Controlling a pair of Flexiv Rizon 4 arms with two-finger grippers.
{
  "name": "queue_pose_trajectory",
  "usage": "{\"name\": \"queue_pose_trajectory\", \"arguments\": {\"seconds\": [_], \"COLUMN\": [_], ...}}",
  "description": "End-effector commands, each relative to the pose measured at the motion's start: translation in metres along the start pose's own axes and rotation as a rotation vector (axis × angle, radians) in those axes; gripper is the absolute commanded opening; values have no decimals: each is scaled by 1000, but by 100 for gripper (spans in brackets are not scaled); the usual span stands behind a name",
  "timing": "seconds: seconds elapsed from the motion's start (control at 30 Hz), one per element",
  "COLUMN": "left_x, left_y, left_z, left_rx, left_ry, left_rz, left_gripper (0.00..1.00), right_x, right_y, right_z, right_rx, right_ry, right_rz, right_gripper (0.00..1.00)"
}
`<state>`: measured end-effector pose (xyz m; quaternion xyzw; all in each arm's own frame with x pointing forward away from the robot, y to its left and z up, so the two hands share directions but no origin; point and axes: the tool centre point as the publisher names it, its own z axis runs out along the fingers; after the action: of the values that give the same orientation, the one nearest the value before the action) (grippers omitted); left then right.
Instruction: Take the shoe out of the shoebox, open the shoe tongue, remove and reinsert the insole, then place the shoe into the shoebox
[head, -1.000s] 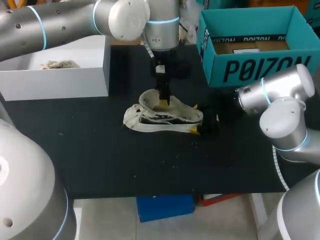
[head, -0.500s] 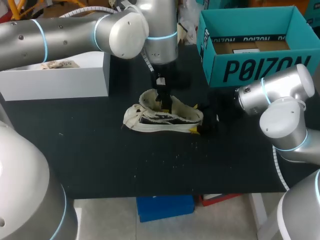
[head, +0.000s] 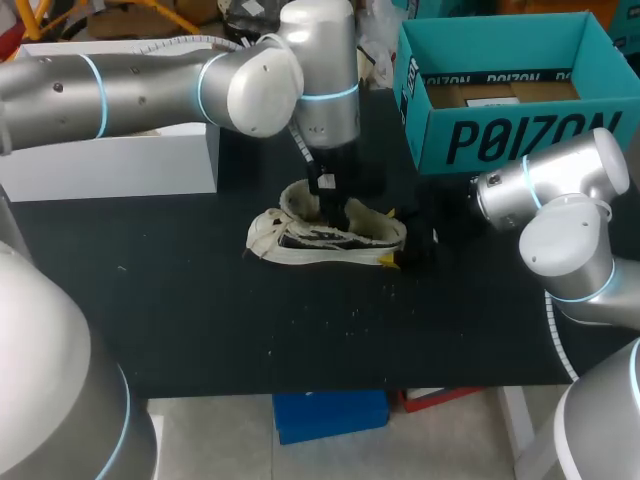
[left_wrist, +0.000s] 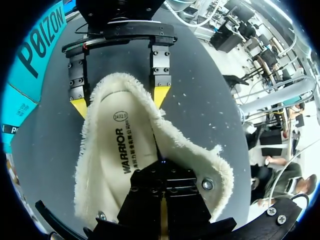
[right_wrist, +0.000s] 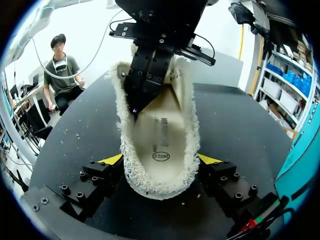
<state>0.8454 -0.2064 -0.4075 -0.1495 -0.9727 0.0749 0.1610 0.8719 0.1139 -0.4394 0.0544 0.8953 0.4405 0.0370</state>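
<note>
Fingers (right_wrist: 111, 160) of the right gripper (right_wrist: 159, 161) are clamped on the shoe (head: 300, 240) heel from both sides | left gripper (left_wrist: 161, 165) fingers are held pressed together, tips lowered inside onto the insole (left_wrist: 117, 150) | shoe is stood on the table (head: 200, 320), outside the shoebox (head: 500, 140).

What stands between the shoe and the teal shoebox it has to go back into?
Nothing on the table lies between the shoe and the shoebox; only the right gripper, at the shoe's heel, is on that side.
</note>
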Motion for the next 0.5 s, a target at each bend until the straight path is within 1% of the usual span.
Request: {"name": "queue_pose_trajectory", "arguments": {"seconds": [0.03,0.37,0.47,0.5], "left_x": [-1,0,1,1], "left_y": [-2,-2,-2,-1], "left_z": [8,12,13,12], "left_rx": [-2,-12,-16,-24], "left_ry": [-1,-16,-25,-31], "left_rz": [-5,-13,-21,-26], "left_gripper": [0,0,30,35], "right_x": [-1,-1,-1,-1], "right_y": [-1,-1,-1,-1], "right_z": [1,1,1,1], "right_rx": [1,1,1,1], "right_ry": [-1,-1,-1,-1], "right_rz": [1,1,1,1], "right_gripper": [0,0,0,0]}}
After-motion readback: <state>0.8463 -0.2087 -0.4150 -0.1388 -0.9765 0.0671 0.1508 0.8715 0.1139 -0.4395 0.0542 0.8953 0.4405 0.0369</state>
